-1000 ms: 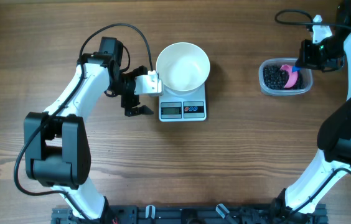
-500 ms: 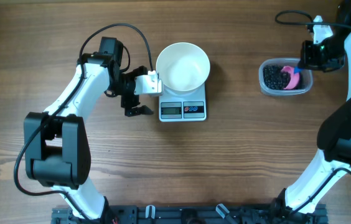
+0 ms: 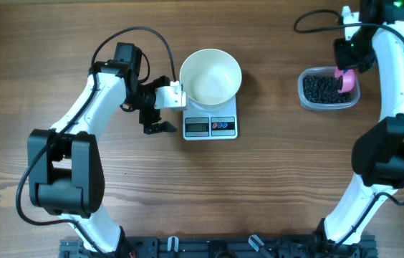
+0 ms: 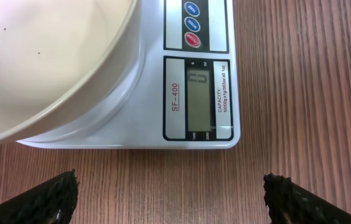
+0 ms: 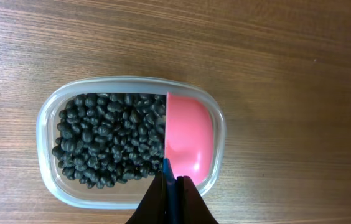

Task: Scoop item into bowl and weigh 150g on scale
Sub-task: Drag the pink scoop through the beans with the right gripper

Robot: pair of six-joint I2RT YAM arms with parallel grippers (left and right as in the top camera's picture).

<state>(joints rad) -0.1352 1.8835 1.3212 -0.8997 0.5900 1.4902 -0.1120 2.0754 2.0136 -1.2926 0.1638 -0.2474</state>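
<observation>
The white bowl stands empty on the white scale; in the left wrist view the bowl and the scale with its grey display fill the top. My left gripper is open just left of the scale, and in its own view the left gripper has bare wood between its fingers. The item, a pile of black beans, lies in a clear tub. My right gripper is shut on the blue handle of a pink scoop, which sits in the tub beside the beans.
The clear tub stands at the back right of the wooden table. The right arm runs along the right edge. The left arm arches from the front left toward the scale.
My right wrist has swung back and leftward, from the tub's right side to its far side. The pink scoop has shifted toward the tub's right end. The left arm has not moved.
</observation>
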